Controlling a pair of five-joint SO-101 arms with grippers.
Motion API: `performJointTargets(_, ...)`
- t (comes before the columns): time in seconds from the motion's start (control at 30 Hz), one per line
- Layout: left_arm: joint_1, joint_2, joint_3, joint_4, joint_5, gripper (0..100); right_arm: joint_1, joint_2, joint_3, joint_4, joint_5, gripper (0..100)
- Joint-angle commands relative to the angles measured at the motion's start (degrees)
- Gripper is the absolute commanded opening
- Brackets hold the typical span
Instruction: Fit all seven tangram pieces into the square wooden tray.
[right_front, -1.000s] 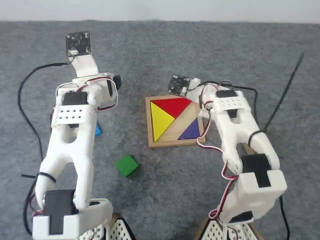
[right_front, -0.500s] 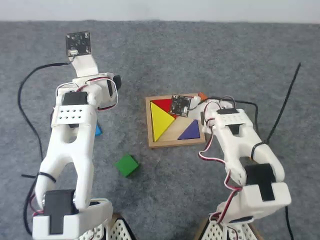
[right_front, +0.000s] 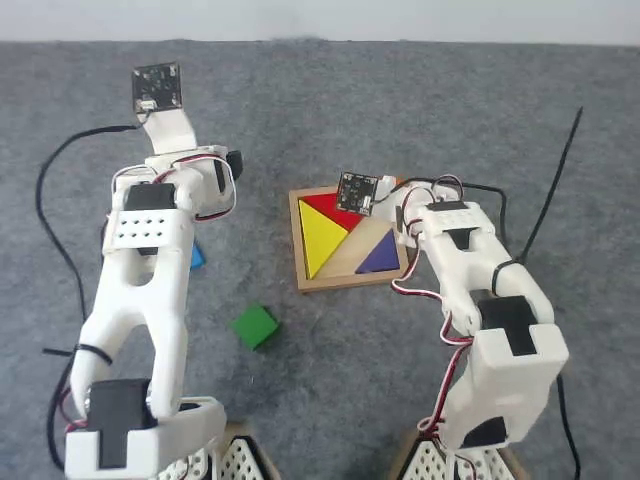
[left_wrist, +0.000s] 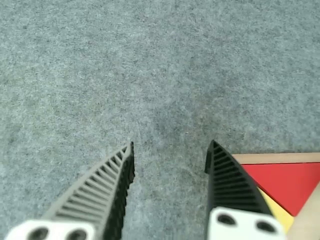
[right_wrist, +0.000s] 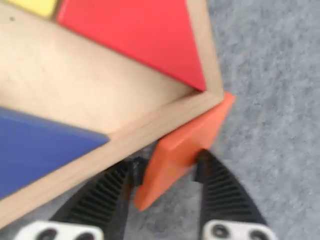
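- Right now my right jaws are closed narrowly on the orange tangram piece, one finger against each of its long edges.
- The piece sits tilted at the outer corner of the square wooden tray. Its far end touches the tray's rim, and the rest lies outside over the grey worktop.
- Just past that corner, inside the tray, the red triangle lies flat with its point tucked into the corner nearest these jaws.
- The blue triangle lies flat in the tray too, against the wall that runs beside the jaws, with bare wood between it and the red one.
- The yellow triangle lies farther in, beyond the red triangle as seen from these jaws.
- My left jaws are spread wide with nothing between them, and they hang over bare worktop.
- A corner of the tray, showing red and yellow, lies just beside one finger of the left jaws.
- The green cube stands on the worktop well apart from both pairs of jaws, back toward the arm bases.
- A light blue piece peeks out from under my left arm, well behind its jaws.
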Motion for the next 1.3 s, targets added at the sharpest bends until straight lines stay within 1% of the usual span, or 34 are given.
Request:
performJointTargets(0.0, 0.3, -0.5, -0.3, -1.0, -0.5, 22, 1.0, 2.7, -2.4, -2.9, -0.7, 6.2)
performJointTargets(0.1, 0.3, -0.5, -0.3, -1.0, -0.5, 22, 1.3, 0.7, -2.4, -2.9, -0.8, 6.1)
performJointTargets(0.23, 0.3, -0.5, -0.3, -1.0, -0.5, 22, 1.4, -1.9, -2.4, 0.6, -1.0, 6.1)
performJointTargets(0.3, 0.3, -0.5, -0.3, -1.0, -0.5, 22, 1.3, -3.1, -2.6, 1.9, -3.1, 5.6)
performJointTargets(0.4, 0.3, -0.5, -0.3, -1.0, -0.5, 22, 1.5, -5.0, -2.7, 2.8, -5.5, 0.4)
performJointTargets(0.47, 0.4, -0.5, -0.3, -0.9, -0.5, 22, 2.0, -6.0, -2.7, 3.7, -6.3, 1.7)
performJointTargets(0.67, 0.4, -0.5, -0.3, -0.9, -0.5, 22, 3.4, -8.9, -2.7, 3.8, -10.2, 0.8)
performJointTargets(0.8, 0.4, -0.5, -0.3, -0.9, -0.5, 22, 3.1, -11.6, -2.5, 4.0, -16.5, 0.8)
performJointTargets(1.0, 0.4, -0.5, -0.3, -0.9, -0.5, 22, 2.2, -17.8, -2.7, 8.7, -25.8, 0.7)
performJointTargets(1.13, 0.4, -0.5, -0.3, -0.9, -0.5, 22, 2.1, -24.3, -2.7, 12.8, -36.0, 0.7)
performJointTargets(1.2, 0.4, -0.5, -0.3, -0.9, -0.5, 22, 1.8, -27.3, -2.7, 15.2, -43.1, 0.7)
performJointTargets(1.27, 0.4, -0.5, -0.3, -0.9, -0.5, 22, -0.6, -29.1, -2.5, 17.1, -50.6, 0.7)
